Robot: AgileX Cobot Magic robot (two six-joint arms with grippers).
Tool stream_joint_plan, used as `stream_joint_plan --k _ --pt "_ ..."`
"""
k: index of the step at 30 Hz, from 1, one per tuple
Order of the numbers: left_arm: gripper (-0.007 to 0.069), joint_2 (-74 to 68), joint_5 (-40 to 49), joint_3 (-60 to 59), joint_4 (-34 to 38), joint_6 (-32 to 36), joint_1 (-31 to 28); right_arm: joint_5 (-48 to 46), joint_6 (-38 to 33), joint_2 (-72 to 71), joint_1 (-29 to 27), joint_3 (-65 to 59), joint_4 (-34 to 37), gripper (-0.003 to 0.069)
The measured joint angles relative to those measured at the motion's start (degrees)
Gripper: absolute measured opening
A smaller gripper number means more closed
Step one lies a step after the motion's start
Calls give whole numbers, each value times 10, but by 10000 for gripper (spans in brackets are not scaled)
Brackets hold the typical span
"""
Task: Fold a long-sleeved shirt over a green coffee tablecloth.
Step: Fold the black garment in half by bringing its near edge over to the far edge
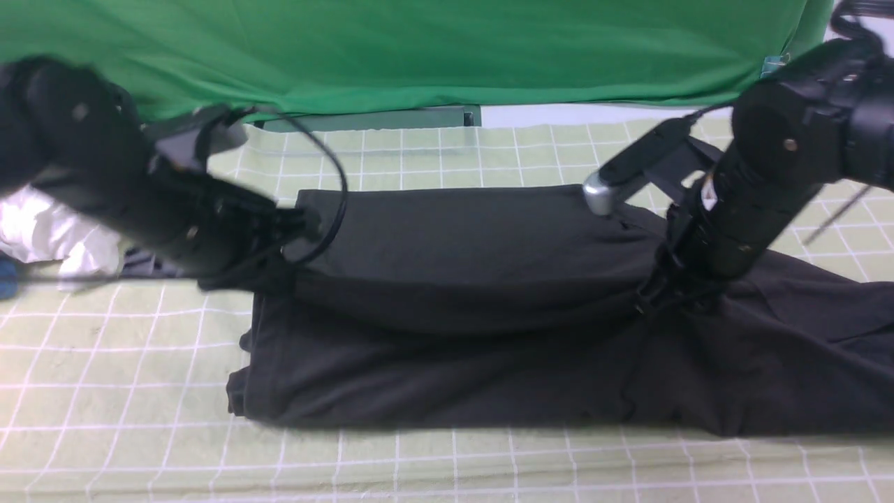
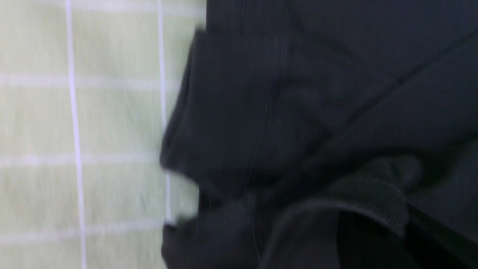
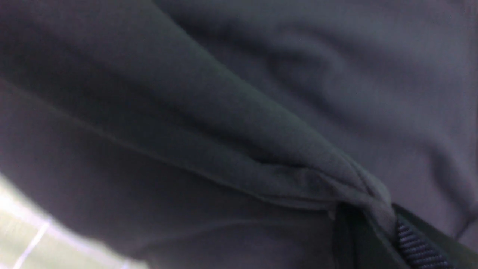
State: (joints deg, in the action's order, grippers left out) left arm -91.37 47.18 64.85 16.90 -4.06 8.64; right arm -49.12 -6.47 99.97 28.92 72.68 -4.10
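You are holding the long-sleeved shirt (image 1: 447, 363) by both ends of one raised fold. The shirt is lying lengthwise across the middle of the green coffee tablecloth (image 1: 126, 391), running from 9 o'clock to past 3 o'clock in the front view, and its top layer is sagging between your two grips.

Your left gripper (image 1: 292, 237) is clamped on the fabric at the 9 o'clock end (its wrist camera is showing a ribbed hem or cuff bunched right at the jaws). Your right gripper (image 1: 655, 292) is likewise pinching a gathered ridge of cloth toward 3 o'clock.

Gripping at both ends is what is holding the fold's edge straight, so it should come down toward 6 o'clock as one even line rather than twisting. The stretch beyond the right gripper is lying loose and creased, so I judge that at least one more fold is waiting.

A white garment (image 1: 42, 230) at 9 o'clock and the deep-green cloth (image 1: 419, 49) at 12 o'clock are not part of this fold.
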Motion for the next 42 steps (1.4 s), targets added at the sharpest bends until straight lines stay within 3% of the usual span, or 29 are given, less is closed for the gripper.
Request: stream_joint_plan --k 15,31,38,42 --pt "24 -148 33 161 -94 -49 -4 37 -12 103 -13 140 -64 50" --pt "24 -253 -51 240 -93 -75 -60 82 -13 224 -44 260 -58 59" --pt "24 -275 -104 241 -92 -75 -68 133 -13 251 -44 260 -64 147" --pt "29 -277 -121 241 -92 -75 -69 153 -13 255 -46 261 -73 292"
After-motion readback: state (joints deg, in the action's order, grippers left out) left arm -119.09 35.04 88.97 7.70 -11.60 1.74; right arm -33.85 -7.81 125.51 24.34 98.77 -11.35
